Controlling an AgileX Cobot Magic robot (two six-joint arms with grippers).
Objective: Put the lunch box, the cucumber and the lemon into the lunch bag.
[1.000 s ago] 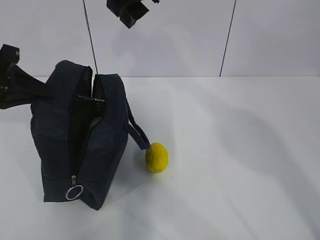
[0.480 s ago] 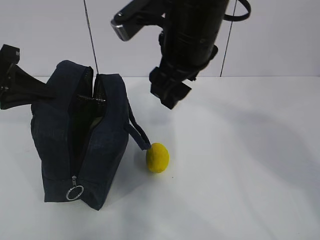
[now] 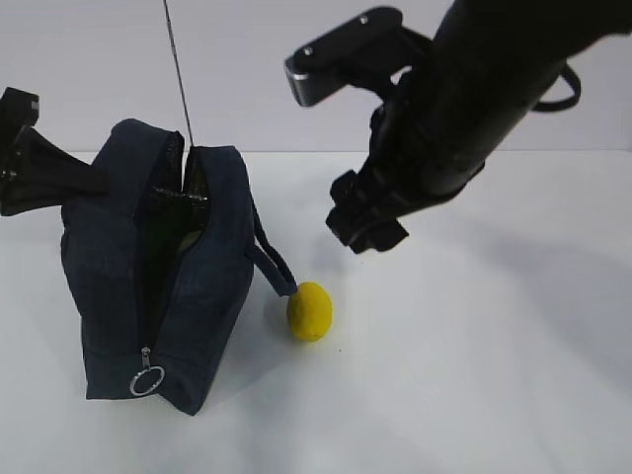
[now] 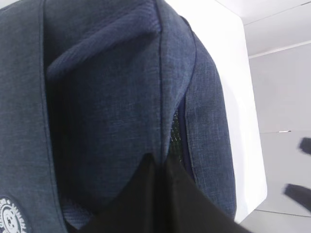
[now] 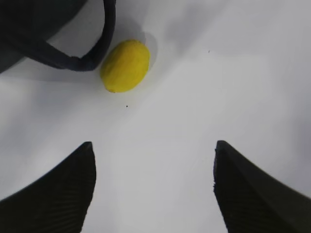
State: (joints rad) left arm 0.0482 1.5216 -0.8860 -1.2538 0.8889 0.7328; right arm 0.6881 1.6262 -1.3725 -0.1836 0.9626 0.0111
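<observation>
The navy lunch bag [image 3: 202,296] stands at the left with its zipper open along the top and front. The yellow lemon [image 3: 310,311] lies on the table just right of it, touching the loop handle [image 3: 272,262]. My left gripper [image 3: 97,182] is shut on the bag's upper left fabric [image 4: 107,97], its fingers [image 4: 146,194] pressed together. My right gripper [image 3: 367,225] hangs open above and right of the lemon. In the right wrist view the lemon [image 5: 125,65] lies ahead of the empty right gripper [image 5: 153,155]. The lunch box and cucumber are out of view.
A silver ring pull [image 3: 146,380] hangs at the bag's lower front. The bag's loop handle [image 5: 82,60] curls next to the lemon. White table [image 3: 474,375] stretches to the right and front, ending at a white panelled wall [image 3: 296,118] behind.
My right arm has come down into view from the top and swung right, so its open gripper now hangs above the lemon. Bag, lemon and left gripper have not moved.
</observation>
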